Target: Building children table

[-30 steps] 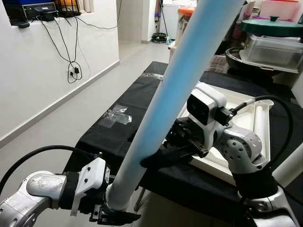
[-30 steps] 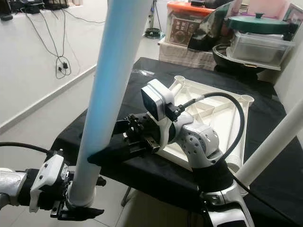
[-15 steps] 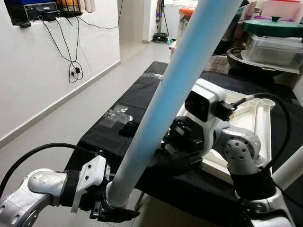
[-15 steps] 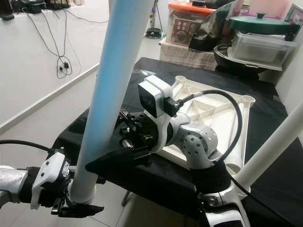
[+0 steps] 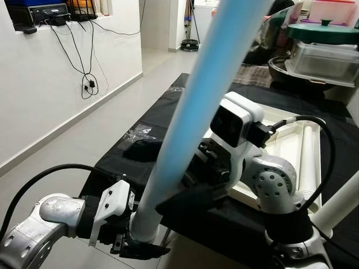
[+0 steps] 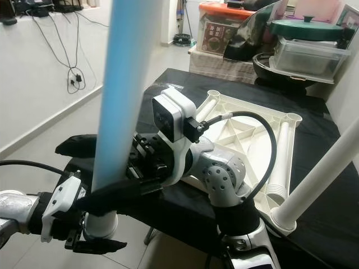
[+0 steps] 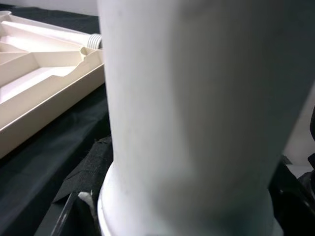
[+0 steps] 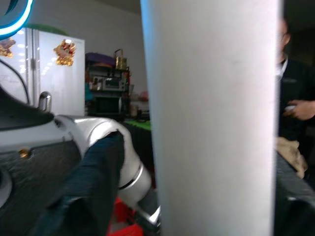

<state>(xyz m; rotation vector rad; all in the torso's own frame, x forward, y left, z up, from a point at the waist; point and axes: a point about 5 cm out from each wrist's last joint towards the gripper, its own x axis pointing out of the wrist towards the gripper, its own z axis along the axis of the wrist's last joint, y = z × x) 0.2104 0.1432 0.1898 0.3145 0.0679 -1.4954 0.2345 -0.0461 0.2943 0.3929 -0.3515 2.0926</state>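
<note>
Currently noted: long white table leg [image 5: 196,106] held steeply tilted, upper end leaning away from the robot and out of frame at top, lower end low and in front of the near edge of the black-draped tabletop [image 5: 162,120].

Left gripper [image 5: 137,244] at the leg's lower end, jaws closed around the tube just above its flared base; black fingers [image 6: 104,245] visible under the base. Same grip confirmed in the left wrist view, leg [image 7: 197,123] close against the camera.

Right gripper [image 5: 179,203] higher up the same leg, black finger [image 6: 120,193] lying across the tube's near side. Jaw state of the right gripper: cannot tell, far side hidden behind the tube. Right wrist view shows the leg [image 8: 211,118] directly ahead, with a person's hand [image 8: 301,109] behind.

Cream table panel [image 6: 249,131] lying underside up on the tabletop, ribs exposed, round sockets at the corners. Second leg [image 6: 280,162] lying along the panel's right side. Third white leg [image 6: 320,176] standing tilted in the near right corner socket.

Beyond the tabletop: green-lidded pot [image 6: 305,27], clear plastic container [image 6: 305,56]. On the left wall: cables [image 5: 84,61] hanging to a socket. Crumpled clear wrap [image 5: 137,134] on the tabletop's left part.
</note>
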